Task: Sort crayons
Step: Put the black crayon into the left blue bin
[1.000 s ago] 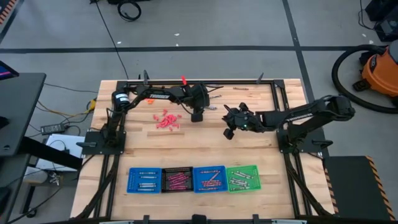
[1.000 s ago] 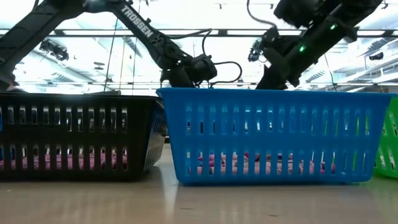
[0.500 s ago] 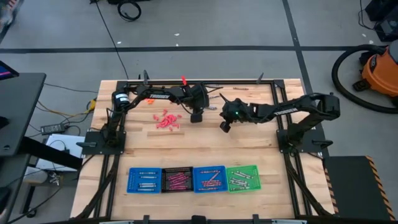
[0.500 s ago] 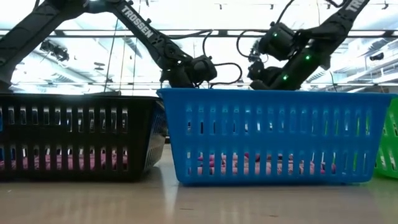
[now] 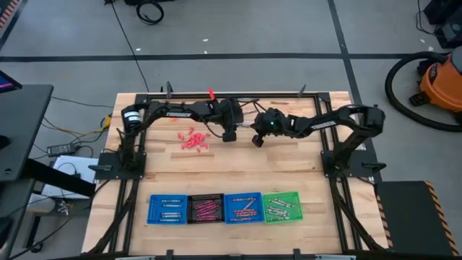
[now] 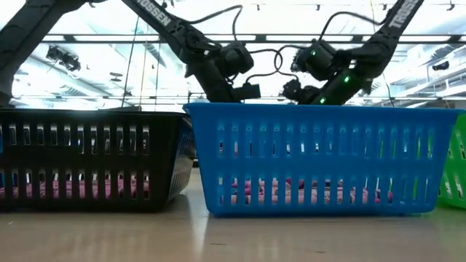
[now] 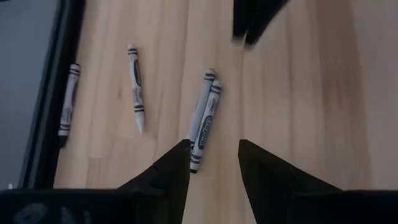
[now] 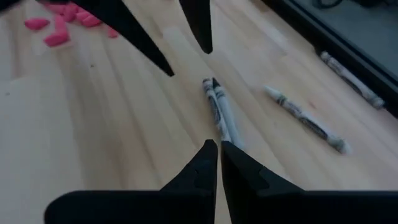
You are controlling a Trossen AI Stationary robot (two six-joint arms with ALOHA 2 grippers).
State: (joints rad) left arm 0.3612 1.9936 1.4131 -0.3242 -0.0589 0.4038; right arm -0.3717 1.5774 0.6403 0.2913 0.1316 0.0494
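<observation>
While the left gripper [image 5: 229,135] hangs with its fingers apart just short of a pair of grey crayons [image 7: 204,118] lying side by side, the right gripper [image 5: 256,140] has come down and shifted a little from close by and now faces it over that same pair [image 8: 219,112], fingers nearly together and empty. Two more grey crayons [image 7: 135,87] lie beyond, near the frame rail. Red crayons [image 5: 193,139] sit behind the left gripper. Both arms crowding one pair risks a clash.

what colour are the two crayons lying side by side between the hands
Grey-white with dark printed wrappers: the pair of crayons shows best in the left wrist view.
</observation>
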